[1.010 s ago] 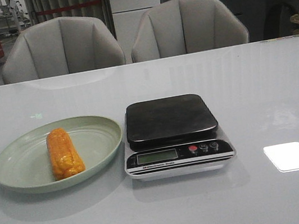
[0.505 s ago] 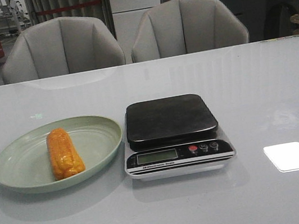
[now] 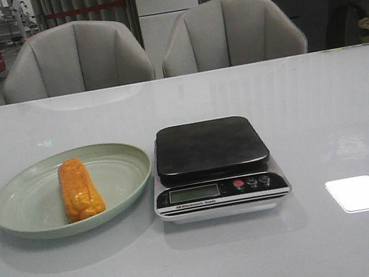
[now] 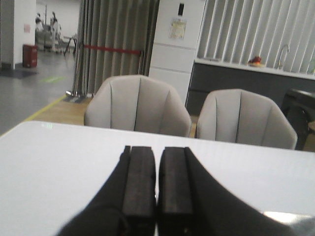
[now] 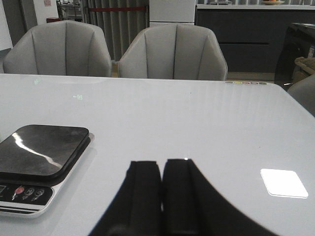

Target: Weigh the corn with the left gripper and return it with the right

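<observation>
One orange-yellow corn cob (image 3: 80,190) lies on the pale green oval plate (image 3: 20,207), left of the black-topped digital scale (image 3: 213,165) (platform bare) | left gripper (image 4: 157,194) fingers pressed together, empty | right gripper (image 5: 161,189) likewise.

No visible change: corn (image 3: 80,189) on the green plate (image 3: 12,201) exactly as before.

Corn (image 3: 80,189): orange-yellow, kernel rows
Plate (image 3: 19,200): pale green
Scale (image 3: 216,168): black platform, silver base
Table (image 3: 321,117): glossy white
</observation>
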You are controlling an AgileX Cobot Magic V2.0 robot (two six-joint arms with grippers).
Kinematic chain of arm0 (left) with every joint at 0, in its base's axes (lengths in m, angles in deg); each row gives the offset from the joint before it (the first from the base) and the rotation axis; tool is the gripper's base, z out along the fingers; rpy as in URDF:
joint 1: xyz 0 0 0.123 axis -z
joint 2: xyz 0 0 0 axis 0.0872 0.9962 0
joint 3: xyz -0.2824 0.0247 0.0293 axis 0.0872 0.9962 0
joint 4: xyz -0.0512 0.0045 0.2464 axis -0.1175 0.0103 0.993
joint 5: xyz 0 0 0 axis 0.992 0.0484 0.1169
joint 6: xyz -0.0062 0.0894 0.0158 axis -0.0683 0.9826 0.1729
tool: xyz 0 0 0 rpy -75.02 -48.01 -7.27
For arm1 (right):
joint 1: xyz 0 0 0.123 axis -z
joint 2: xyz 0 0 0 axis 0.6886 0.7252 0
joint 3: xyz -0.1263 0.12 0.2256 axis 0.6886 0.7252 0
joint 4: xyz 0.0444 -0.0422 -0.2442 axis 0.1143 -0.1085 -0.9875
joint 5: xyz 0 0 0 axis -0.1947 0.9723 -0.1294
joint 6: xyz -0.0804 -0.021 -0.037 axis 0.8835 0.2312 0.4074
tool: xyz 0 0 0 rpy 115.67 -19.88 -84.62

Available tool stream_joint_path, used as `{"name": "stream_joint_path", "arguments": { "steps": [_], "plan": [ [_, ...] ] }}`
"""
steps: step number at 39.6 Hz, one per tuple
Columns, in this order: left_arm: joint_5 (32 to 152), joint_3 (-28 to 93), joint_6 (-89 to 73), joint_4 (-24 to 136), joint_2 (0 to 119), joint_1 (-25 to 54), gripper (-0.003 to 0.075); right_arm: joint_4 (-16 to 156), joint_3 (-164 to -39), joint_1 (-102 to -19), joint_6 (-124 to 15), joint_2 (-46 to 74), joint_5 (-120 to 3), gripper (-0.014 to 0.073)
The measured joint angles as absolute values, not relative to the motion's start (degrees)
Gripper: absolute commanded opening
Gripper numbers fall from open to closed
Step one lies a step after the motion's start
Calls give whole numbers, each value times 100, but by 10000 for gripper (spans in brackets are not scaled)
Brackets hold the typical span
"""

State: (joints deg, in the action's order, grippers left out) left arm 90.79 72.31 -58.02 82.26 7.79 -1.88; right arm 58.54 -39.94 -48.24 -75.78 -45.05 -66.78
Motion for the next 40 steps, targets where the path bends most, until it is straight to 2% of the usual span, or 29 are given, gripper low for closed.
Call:
{"name": "stream_joint_path", "arguments": {
  "steps": [9,23,26,31,35,40],
  "plan": [
    [10114,6735,-5802,8226,1544,-41,113,5854,-3994,-4824,-7578,-4505,-6678,146],
    [10166,6885,-5802,8534,1915,359,127,5854,-3994,-4824,-7578,-4505,-6678,146],
    [10166,6894,-5802,8569,2064,460,188,5854,-3994,-4824,-7578,-4505,-6678,146],
    [10177,6894,-5802,8656,2343,685,384,5854,-3994,-4824,-7578,-4505,-6678,146],
    [10155,6860,-5802,8707,2601,781,505,5854,-3994,-4824,-7578,-4505,-6678,146],
    [9976,6848,-5887,8713,2980,793,536,5854,-3994,-4824,-7578,-4505,-6678,146]
  ]
}}
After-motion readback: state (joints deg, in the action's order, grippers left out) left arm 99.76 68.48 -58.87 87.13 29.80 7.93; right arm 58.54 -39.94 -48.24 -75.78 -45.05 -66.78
